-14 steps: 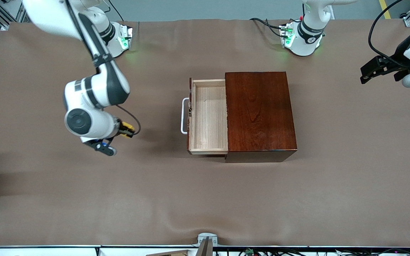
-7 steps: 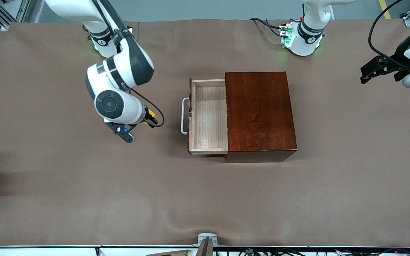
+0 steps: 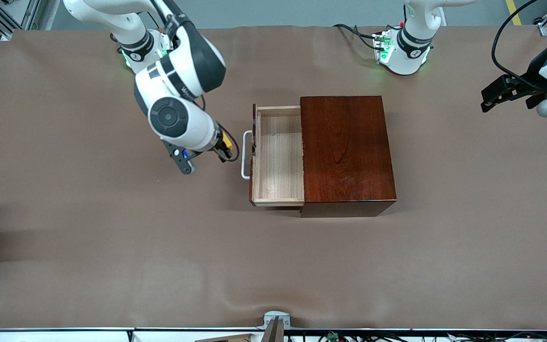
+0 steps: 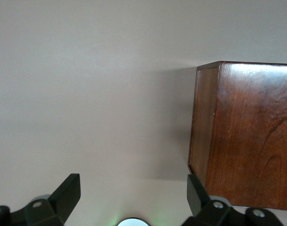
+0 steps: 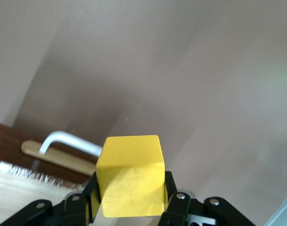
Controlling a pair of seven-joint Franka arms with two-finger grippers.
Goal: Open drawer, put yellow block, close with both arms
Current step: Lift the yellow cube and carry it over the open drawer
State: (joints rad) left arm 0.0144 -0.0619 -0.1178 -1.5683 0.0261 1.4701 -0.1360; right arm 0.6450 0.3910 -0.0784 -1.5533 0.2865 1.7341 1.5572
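1. Front view: the drawer [image 3: 278, 156] stands pulled out of the dark wooden box [image 3: 347, 154] toward the right arm's end of the table, its pale tray bare, so opening is done; the right gripper [image 3: 222, 151] hangs over the table just beside the white handle [image 3: 245, 155], jaws clamped on the yellow block [image 3: 226, 140]; the placing and the two-arm closing are left; the left gripper [image 3: 501, 92] waits at the left arm's end of the table, well apart from the box.

2. Left wrist view: the left gripper's fingers [image 4: 63, 197] stand apart with nothing between them; a corner of the wooden box [image 4: 247, 136] shows.

3. Right wrist view: the yellow block [image 5: 131, 175] sits squarely between the right gripper's pads; the handle [image 5: 70, 142] and the tray's edge show close by.

4. Against the earlier front frames: the right gripper has carried the block from open table, well apart from the drawer, to just beside the handle; drawer, box and left arm are unchanged.
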